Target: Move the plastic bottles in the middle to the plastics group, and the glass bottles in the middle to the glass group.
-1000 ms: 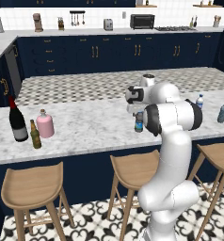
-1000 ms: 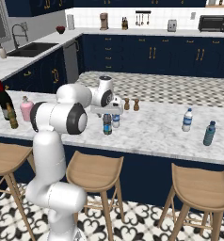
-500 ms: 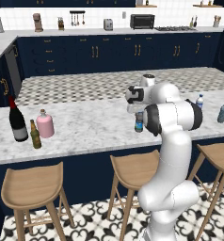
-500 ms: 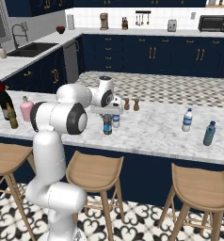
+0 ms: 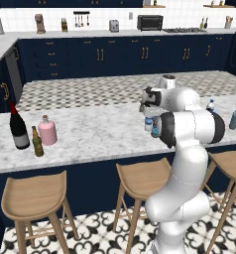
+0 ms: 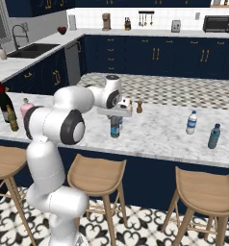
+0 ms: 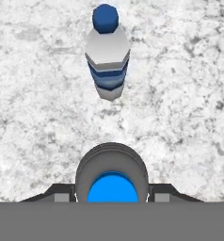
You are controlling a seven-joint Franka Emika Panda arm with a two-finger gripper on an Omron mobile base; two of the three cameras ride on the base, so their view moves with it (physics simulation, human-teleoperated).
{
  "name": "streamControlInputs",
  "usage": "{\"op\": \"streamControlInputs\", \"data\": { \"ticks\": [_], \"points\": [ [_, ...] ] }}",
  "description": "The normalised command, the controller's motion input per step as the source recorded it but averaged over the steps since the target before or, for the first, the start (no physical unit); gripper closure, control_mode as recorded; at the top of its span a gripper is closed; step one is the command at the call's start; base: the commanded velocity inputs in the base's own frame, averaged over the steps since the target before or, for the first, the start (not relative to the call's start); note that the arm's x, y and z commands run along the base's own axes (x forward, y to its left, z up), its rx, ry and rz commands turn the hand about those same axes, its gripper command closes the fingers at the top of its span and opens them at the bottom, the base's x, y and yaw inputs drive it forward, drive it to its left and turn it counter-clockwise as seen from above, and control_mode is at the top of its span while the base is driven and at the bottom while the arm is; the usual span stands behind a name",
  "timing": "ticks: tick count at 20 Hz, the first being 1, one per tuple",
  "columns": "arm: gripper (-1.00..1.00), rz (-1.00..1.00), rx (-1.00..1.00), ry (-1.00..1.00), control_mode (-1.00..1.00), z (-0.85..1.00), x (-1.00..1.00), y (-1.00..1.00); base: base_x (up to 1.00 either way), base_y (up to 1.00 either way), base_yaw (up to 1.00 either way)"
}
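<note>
From the left base view, I see a white marble island counter (image 5: 90, 131) running across the middle of the frame, with wooden stools below it and dark navy cabinets behind. At the left end of the counter stand a tall dark wine bottle (image 5: 18, 129), a small olive-brown beer bottle (image 5: 37, 142) and, just beside them, a squat pink bottle (image 5: 47, 131) with a short neck and pale stopper. At the far right edge stand a clear water bottle (image 5: 210, 105) and a teal bottle (image 5: 234, 118). The gripper (image 5: 150, 115) sits right of centre, holding a small slim bottle (image 5: 155, 130) just off the counter; the arm hides most of that bottle.

From the right base view, I see the same counter, with a sink in the upper left of the frame. The slim bottle (image 6: 115, 127) is held upright at centre, dark on top and blue lower down. The gripper (image 6: 115, 115) is directly above it, its fingers down around the bottle's top. The clear water bottle (image 6: 191, 122) and teal bottle (image 6: 214, 136) stand well apart from it at the right; the wine bottle (image 6: 4, 104) is at the left edge.

From the hand view, I look straight down on speckled marble. At bottom centre a round dark bottle top with a bright blue cap (image 7: 112, 188) sits between the two dark finger tips (image 7: 62, 194), which press in on either side, so the gripper (image 7: 112, 195) is clamped on the slim bottle. Near the top centre stands a second small bottle (image 7: 107, 52) with a blue cap and a blue-banded body.
</note>
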Motion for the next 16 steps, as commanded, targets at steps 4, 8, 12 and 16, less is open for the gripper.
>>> {"op": "streamControlInputs", "data": {
  "ticks": [4, 8, 12, 16],
  "points": [
    [1.0, -0.12, 0.01, -0.06, -1.0, 0.54, -0.23, -0.81, 0.0, 0.0, 0.0],
    [1.0, -0.08, 0.0, 0.0, -1.0, 0.35, -0.02, -0.99, 0.0, 0.0, 0.0],
    [1.0, -0.05, 0.0, 0.0, -1.0, 0.13, 0.0, -1.0, 0.0, 0.0, 0.0],
    [1.0, -0.03, -0.01, 0.0, -1.0, -0.06, 0.0, -0.84, 0.0, 0.0, 0.0]
  ]
}}
